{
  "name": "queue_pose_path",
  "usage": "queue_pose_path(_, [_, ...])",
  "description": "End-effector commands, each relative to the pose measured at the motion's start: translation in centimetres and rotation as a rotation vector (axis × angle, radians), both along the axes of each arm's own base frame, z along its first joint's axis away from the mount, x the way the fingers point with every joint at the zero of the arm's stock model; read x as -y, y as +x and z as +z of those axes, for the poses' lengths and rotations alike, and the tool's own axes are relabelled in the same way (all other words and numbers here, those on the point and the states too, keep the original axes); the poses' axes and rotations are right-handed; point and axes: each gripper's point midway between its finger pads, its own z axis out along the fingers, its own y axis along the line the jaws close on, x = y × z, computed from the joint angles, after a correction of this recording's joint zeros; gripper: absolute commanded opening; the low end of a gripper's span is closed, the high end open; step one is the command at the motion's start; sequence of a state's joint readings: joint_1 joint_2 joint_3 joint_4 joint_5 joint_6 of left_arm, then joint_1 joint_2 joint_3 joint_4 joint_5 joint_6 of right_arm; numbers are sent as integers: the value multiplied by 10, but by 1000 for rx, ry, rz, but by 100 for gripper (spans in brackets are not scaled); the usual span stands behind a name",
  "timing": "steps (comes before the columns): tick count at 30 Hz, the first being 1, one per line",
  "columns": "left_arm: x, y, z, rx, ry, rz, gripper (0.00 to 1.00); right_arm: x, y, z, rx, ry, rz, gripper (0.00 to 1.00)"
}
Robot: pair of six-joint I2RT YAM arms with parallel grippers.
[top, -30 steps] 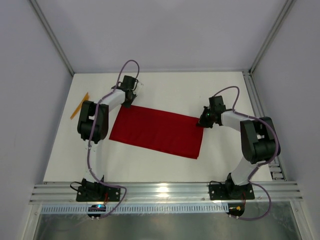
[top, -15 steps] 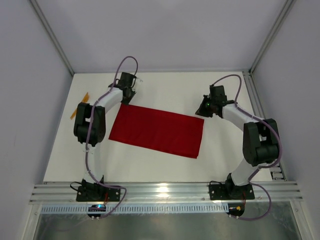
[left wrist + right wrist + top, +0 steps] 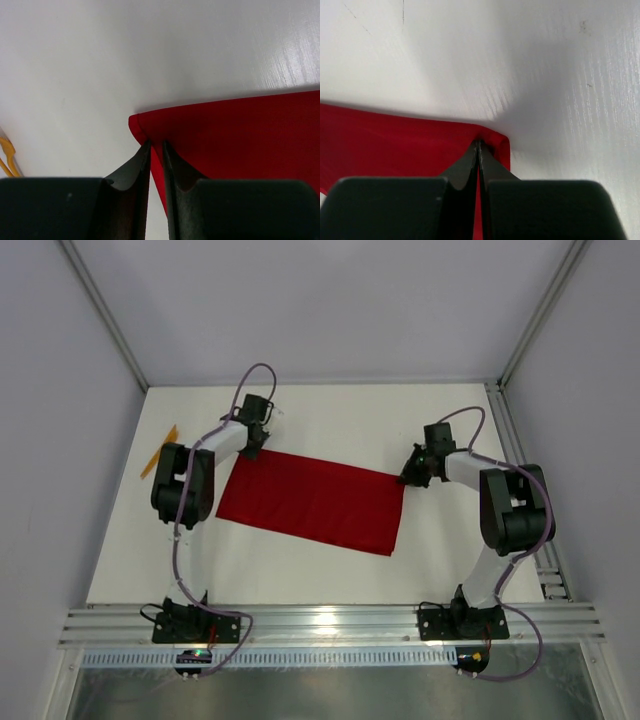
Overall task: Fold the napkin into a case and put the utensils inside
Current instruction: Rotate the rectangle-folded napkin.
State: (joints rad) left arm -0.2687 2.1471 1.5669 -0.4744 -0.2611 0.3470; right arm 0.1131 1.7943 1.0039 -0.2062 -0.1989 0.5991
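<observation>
The napkin (image 3: 312,502) lies spread flat in the middle of the bench (image 3: 330,420), a long red rectangle running left to right and skewed a little, its right end nearer. It is thin, soft cloth, so it should weigh next to nothing, hold no shape of its own and droop or wrinkle wherever it is not supported. It will likely slide easily on the smooth white surface. The corners and edges are the sensible places to grip, because a flat middle offers nothing to pinch.

The left jaws stand at the far left corner, almost together, with the cloth's edge running into the narrow slit between them and the corner curling up slightly. They appear to be pinching it. The right jaws are pressed tight together at the far right corner, where the cloth puckers around their tips, which suggests a pinch there too.

The utensils (image 3: 160,452), slim and orange, lie close together at the bench's far left edge.
</observation>
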Motion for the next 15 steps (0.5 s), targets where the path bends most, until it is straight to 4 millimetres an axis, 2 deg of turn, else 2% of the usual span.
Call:
queue_pose_path(1, [0,11,3,28,-16,12,18,-6,10,13,49,22,6,3])
queue_pose_path(4, [5,10,23,34,-51,3,21,-1,14,34,100,-17,29,3])
queue_pose_path(5, [10,10,41,60,-84,-8,22,0,17,53,135,-28,41,3])
queue_pose_path(7, [13,7,61,79,-113,-15,25,6,19,72,176,-83,77,15])
queue_pose_path(8, [17,6,84,118,-145,-23,27,8,18,87,184,-102,90,22])
queue_pose_path(9, [19,3,94,126,-161,-24,28,12,17,92,189,-125,96,42])
queue_pose_path(10, [20,-1,103,133,-175,-25,29,15,16,95,189,-153,106,53])
queue_pose_path(11, [19,-13,104,105,-180,-29,30,22,14,97,180,-185,98,63])
queue_pose_path(12, [21,-21,121,122,-202,-46,31,23,13,97,178,-195,104,69])
queue_pose_path(13, [19,-36,113,84,-202,-51,34,25,13,94,171,-204,111,76])
queue_pose_path(14, [18,-49,111,56,-204,-57,36,23,14,93,167,-195,120,76])
queue_pose_path(15, [18,-59,119,61,-215,-69,39,21,14,82,139,-188,134,76])
